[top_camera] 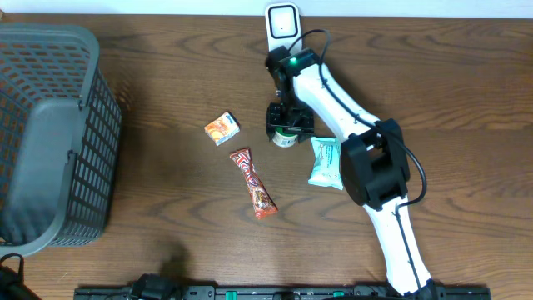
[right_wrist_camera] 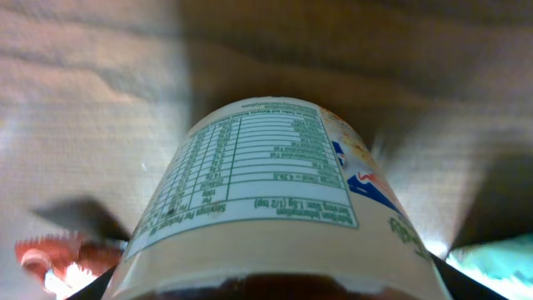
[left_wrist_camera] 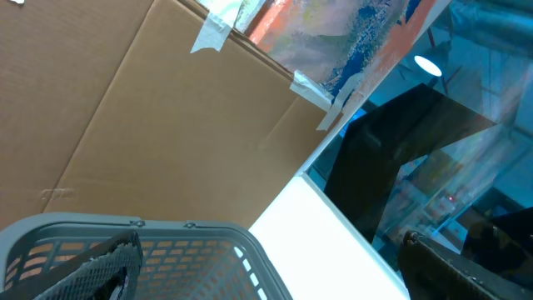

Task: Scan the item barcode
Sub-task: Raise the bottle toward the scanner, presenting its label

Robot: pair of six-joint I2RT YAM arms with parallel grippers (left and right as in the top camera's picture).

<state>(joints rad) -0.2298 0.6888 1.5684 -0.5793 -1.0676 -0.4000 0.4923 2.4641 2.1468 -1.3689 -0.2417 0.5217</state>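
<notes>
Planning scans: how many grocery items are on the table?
4: orange box centre, red candy bar near it, jar under right gripper, teal packet beside it. Basket may hide more.

The tabletop [top_camera: 166,67] is dark brown wood grain, the basket [top_camera: 93,150] grey lattice, the box [top_camera: 222,128] orange and white, the wrapper [top_camera: 256,185] red, the packet [top_camera: 326,162] pale turquoise, the scanner [top_camera: 282,23] white, and the bottle [right_wrist_camera: 250,183] cream with a green-edged table of dark print

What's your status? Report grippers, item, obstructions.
Left gripper open, near grey mesh basket. Right gripper around cream round labelled container, grip unconfirmed. Nothing between it and white scanner stand.
</notes>
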